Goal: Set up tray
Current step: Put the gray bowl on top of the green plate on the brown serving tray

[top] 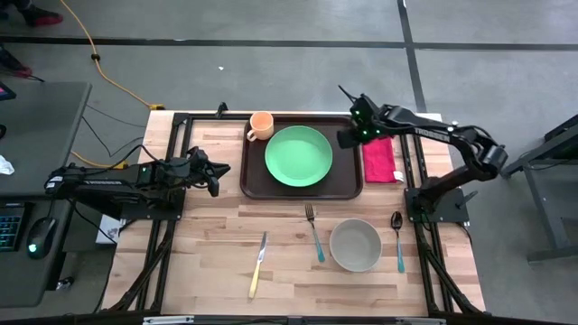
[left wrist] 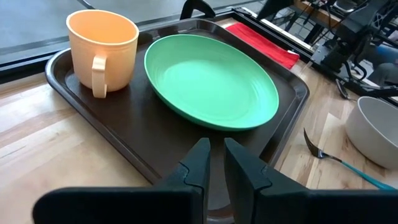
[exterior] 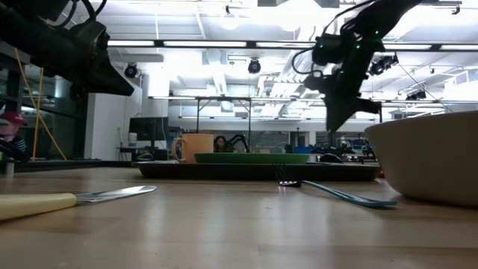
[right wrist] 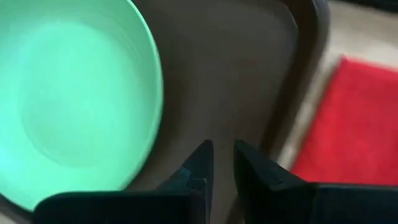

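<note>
The dark brown tray (top: 256, 171) lies at the table's far middle. On it rests a round green plate (top: 299, 155), and an orange cup (top: 261, 125) stands in its far left corner. A red napkin (top: 380, 159) lies flat on the table just right of the tray. My right gripper (right wrist: 222, 149) hangs above the tray's right part, between plate and napkin, pointing steeply down. Only a narrow gap parts its fingers, and nothing is in it. My left gripper (left wrist: 216, 146) waits left of the tray (left wrist: 186, 134), also with a narrow gap that holds nothing.
On the near half of the table lie a fork (top: 314, 232), a grey bowl (top: 355, 245), a teal-handled spoon (top: 398, 242) and a yellow-handled knife (top: 258, 264). Bare wood shows at the near left.
</note>
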